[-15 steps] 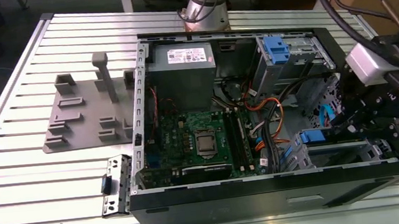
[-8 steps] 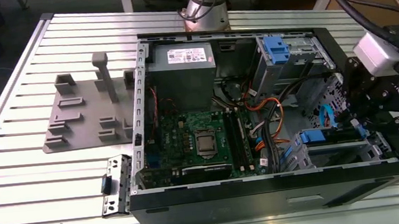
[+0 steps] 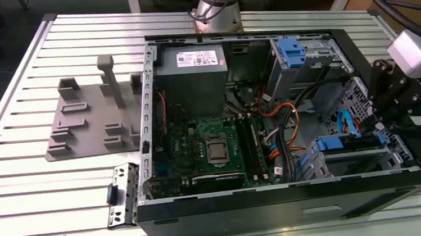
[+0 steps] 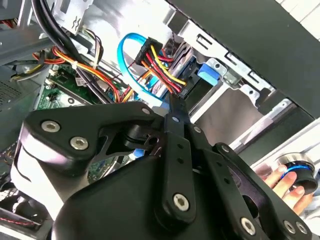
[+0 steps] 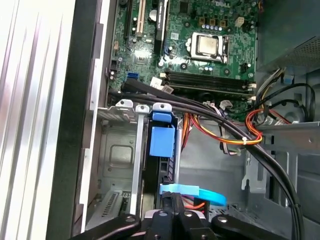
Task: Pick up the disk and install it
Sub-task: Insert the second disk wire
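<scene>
Open computer case point(image 3: 292, 201) lying on a slatted metal table point(image 3: 43, 187), with the gripper point(image 3: 413, 119) at the case's edge on the exterior view's right. The gripper's black linkage stands beside the lower drive bay point(image 3: 357, 157). In both wrist views the fingers reach down close together toward the bay; whether they clasp anything cannot be told, as the tips are hidden by the linkage.

The disk point(image 5: 162, 150) sits edge-on in the drive bay, just ahead of the fingers, its blue carrier rail and tab facing outward. In the second wrist view the disk point(image 4: 192, 67) lies just beyond the fingertips, with a bundle of red, yellow and black power wires point(image 4: 160, 62) and a blue data cable point(image 4: 127, 50) plugged in at its end.

Farther from the gripper lie the motherboard point(image 3: 209, 146) and the grey power-supply box point(image 3: 192, 77). A grey moulded fixture point(image 3: 94, 118) rests on the table outside the case. A person's hand point(image 4: 282, 185) rests on a round device beside the case.
</scene>
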You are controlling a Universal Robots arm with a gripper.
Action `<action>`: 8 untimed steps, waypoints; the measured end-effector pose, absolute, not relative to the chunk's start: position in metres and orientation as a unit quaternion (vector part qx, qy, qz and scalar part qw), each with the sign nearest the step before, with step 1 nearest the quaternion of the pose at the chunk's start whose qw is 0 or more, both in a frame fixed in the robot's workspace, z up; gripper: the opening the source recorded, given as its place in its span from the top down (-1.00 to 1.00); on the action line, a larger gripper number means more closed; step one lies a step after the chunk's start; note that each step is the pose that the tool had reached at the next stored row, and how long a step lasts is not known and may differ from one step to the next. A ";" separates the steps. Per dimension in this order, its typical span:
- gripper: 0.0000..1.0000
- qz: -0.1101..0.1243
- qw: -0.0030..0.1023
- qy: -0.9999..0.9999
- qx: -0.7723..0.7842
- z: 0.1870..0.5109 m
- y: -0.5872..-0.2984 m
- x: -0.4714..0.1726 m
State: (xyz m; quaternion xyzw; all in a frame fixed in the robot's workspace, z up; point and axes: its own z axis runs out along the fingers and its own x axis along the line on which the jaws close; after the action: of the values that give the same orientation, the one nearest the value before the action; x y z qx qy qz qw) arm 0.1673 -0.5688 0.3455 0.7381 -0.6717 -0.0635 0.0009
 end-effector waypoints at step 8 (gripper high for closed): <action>0.80 -0.064 0.001 -0.672 0.738 0.376 -0.569 0.167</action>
State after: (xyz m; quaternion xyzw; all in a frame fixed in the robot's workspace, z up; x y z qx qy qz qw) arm 0.1674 -0.5687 0.3759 0.7381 -0.6716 -0.0636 0.0008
